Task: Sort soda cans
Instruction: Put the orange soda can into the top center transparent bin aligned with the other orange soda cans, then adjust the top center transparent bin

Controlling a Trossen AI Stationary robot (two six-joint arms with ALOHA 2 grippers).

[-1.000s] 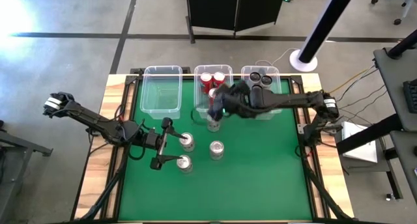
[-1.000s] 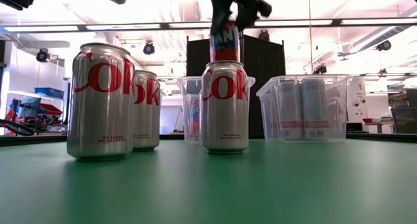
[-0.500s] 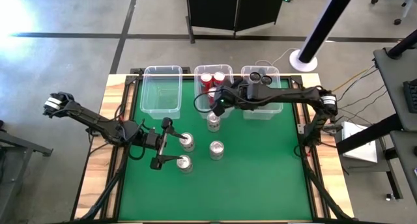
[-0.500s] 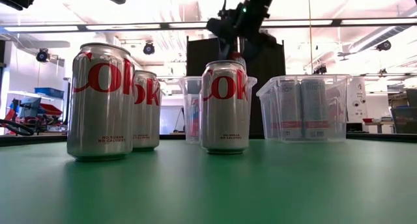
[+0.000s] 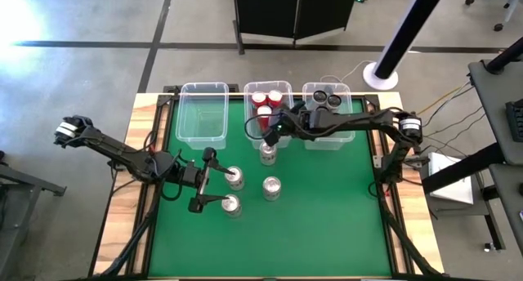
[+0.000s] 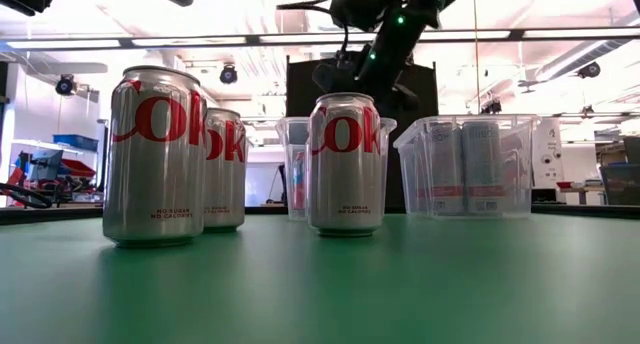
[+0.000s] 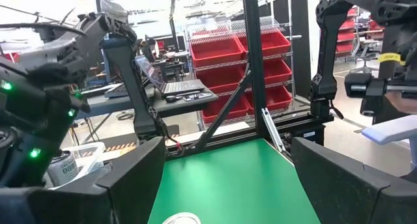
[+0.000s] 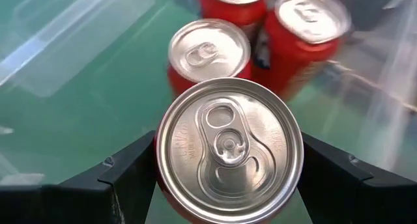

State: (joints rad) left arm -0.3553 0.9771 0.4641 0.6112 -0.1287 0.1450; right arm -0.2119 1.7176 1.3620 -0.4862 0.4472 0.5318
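Note:
My right gripper (image 5: 272, 131) is shut on a red soda can (image 8: 229, 149) in the middle clear bin (image 5: 249, 126), where three red cans (image 5: 264, 111) stand upright. In the low view this gripper (image 6: 368, 66) hangs behind a silver can (image 6: 345, 164), which hides the red can. Several silver cans (image 5: 271, 187) stand upright on the green mat. My left gripper (image 5: 206, 181) rests open just left of two of them (image 5: 235, 178), touching nothing. Dark cans (image 5: 327, 98) stand in the right bin. My right gripper pinches the red can's upper wall (image 8: 163, 193) between its two fingers (image 8: 130, 178), one on each side. The fingers come from above, pointing down. The can hangs upright, silver top up, lowered into the bin beside the red cans.
The left clear bin (image 5: 203, 113) holds nothing. The three bins stand in a row along the table's far edge. A lone silver can (image 5: 267, 153) stands just in front of the middle bin, under my right arm. Green mat lies bare toward the near and right edges.
My right gripper has lowered the red can into the middle bin. The can has stayed upright in the hold.

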